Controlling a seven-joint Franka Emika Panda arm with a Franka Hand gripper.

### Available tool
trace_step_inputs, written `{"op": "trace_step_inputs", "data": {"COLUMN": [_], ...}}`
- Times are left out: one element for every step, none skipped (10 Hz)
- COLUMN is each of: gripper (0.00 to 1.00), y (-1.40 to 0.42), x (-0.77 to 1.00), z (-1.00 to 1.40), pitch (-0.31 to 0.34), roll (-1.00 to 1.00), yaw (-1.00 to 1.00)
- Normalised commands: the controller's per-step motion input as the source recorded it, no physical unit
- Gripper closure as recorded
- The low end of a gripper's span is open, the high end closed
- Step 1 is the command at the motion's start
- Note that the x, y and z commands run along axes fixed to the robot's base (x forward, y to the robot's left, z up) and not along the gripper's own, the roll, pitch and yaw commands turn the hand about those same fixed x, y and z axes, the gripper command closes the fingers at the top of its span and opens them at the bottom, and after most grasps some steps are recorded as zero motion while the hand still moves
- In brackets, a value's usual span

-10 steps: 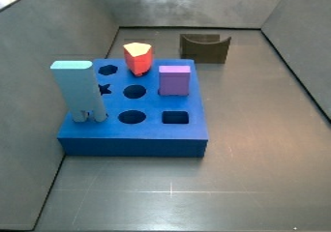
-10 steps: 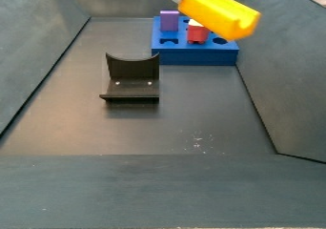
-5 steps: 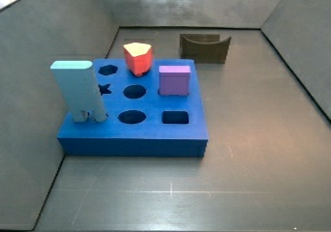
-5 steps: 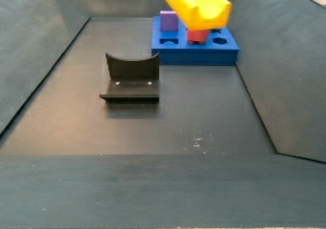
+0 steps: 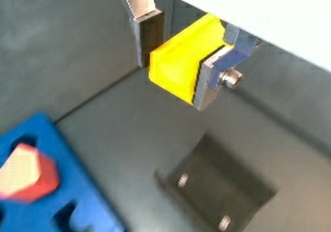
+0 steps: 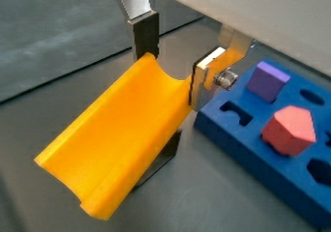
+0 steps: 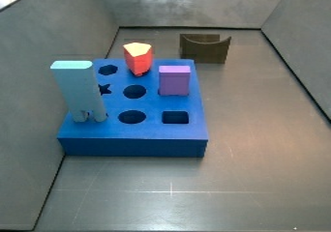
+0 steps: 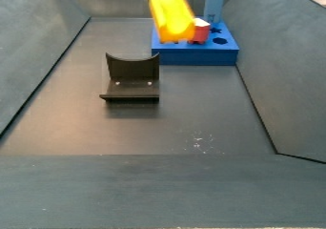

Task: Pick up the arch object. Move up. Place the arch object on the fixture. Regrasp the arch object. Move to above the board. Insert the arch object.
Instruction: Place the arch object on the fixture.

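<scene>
The arch object (image 5: pixel 185 54) is clamped between the gripper (image 5: pixel 181 44) plates — seen in both wrist views, fingers closed on its sides. In a side view it is carried in the air (image 8: pixel 169 13), at twelve o'clock from the fixture (image 8: pixel 130 78), in front of the board (image 8: pixel 216 48).

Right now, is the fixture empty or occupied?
Empty: the fixture holds nothing, while the claw grips the arch object in the air.
</scene>
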Motion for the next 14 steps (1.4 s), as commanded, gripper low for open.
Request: {"op": "trace_step_inputs", "data": {"gripper": [1.0,1.0,1.0,1.0,1.0,1.0,1.0,1.0,1.0,1.0,1.0,1.0,1.0,1.0], "y": [-0.24,-0.18,-0.08,-0.02,0.0,0.03,0.04,0.04,0.05,0.05,0.04,0.03,0.14,0.14], "x": [1.0,0.97,0.84,0.74,0.66,0.56,0.49,0.42,0.33,0.26,0.19,0.12,0.12,0.13], "z": [-0.39,-0.28,-0.14,-0.08,-0.05,-0.04,-0.03,-0.02,-0.02,-0.02,-0.02,-0.01,-1.0,-1.0], "pitch": [-0.056,-0.055,-0.038,-0.018,-0.002,0.014,0.025,0.032,0.038,0.041,0.048,0.046,0.203,0.199], "roll": [-1.0,-1.0,-1.0,-1.0,-1.0,-1.0,-0.98,-0.82,-0.61,-0.44,-0.29,-0.21,-1.0,-1.0], "yaw": [-0.13,-0.13,-0.12,-0.12,-0.12,-0.11,-0.11,-0.1,-0.09,-0.08,-0.08,-0.07,0.01,-0.01]}}
